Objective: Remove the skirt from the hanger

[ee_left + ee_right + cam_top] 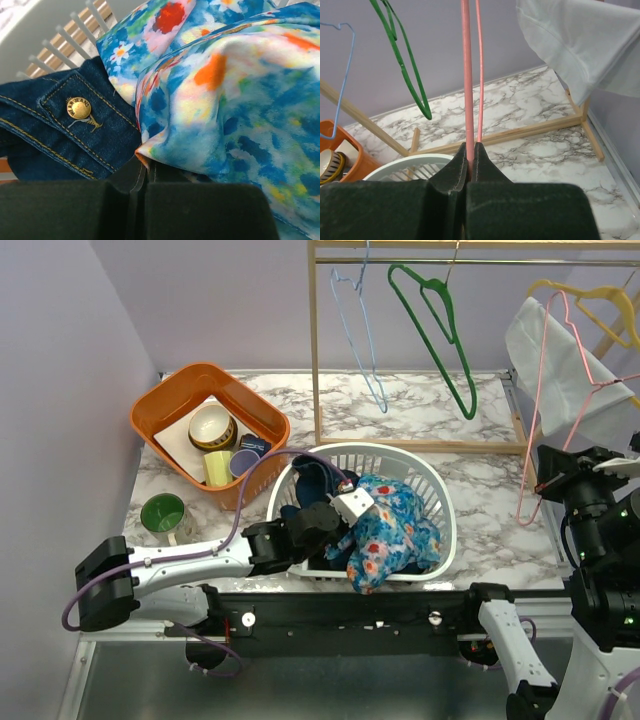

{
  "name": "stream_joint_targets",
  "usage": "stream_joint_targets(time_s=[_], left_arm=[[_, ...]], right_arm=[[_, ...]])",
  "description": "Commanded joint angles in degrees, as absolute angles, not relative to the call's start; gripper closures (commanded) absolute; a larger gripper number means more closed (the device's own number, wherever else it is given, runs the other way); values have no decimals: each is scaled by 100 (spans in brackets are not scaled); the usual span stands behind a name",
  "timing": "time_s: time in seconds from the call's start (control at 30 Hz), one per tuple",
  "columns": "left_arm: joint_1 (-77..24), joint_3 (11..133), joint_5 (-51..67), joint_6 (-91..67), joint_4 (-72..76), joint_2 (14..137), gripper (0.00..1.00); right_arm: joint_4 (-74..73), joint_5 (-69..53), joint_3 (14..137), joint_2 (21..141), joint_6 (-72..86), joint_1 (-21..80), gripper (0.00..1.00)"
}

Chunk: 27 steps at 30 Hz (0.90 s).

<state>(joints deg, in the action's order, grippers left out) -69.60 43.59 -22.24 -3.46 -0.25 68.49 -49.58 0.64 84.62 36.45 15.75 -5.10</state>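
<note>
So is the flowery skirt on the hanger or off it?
Off. The floral skirt lies bunched in the white basket, left gripper shut on its fabric; the pink hanger, pinched by the right gripper, is bare.

The skirt (225, 100) is smooth, faintly glossy cloth, the jeans (60, 145) rough matt denim with a shiny metal button (79, 108), the basket (370, 447) glossy plastic.

Robotics lab's mock laundry corner: a wooden clothes rail (315, 350) beyond the right claw (471, 150), a white laundry basket (400, 452) beneath the left claw (142, 167), marble-print table (420, 400), bare lilac walls (220, 300).
</note>
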Motion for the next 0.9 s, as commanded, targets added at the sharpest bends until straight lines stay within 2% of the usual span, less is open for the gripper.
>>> stream_joint_targets(time_s=[0.0,0.07,0.1,0.17,0.2,0.3,0.47,0.57,0.77,0.8,0.87], left_arm=[[-6900,4218,-1969,-1028,317,7153,88],[-6908,4324,-1995,-1089,80,7303,77],[-6908,4463,-2073,-1107,10,7347,61],[-6908,4587,-2266,-1090,-219,7243,43],[-6908,4701,-2337,-1020,-255,7042,29],[-6908,5017,-2496,-836,-378,6542,1],[-6908,5738,-2181,-536,-974,6082,1],[-6908,6327,-1409,-623,-1476,6047,1],[-6926,6329,1281,-1414,-836,6283,23],[-6969,6206,1501,-1633,-696,6458,34],[-7013,6048,1809,-1801,-213,6652,46]], right_arm=[[-4755,-184,8367,3586,1512,-545,99],[-4781,-211,8376,3603,1512,-545,99],[-4790,-220,8376,3612,1512,-545,99],[-4816,-237,8393,3612,1494,-554,99],[-4834,-229,8411,3612,1494,-545,99],[-4860,-220,8446,3586,1477,-545,99],[-4878,-211,8473,3559,1477,-545,99],[-4869,-228,8446,3551,1494,-545,99],[-4808,-229,8358,3516,1520,-545,99],[-4808,-229,8350,3507,1521,-545,99],[-4799,-237,8332,3498,1520,-545,99]])
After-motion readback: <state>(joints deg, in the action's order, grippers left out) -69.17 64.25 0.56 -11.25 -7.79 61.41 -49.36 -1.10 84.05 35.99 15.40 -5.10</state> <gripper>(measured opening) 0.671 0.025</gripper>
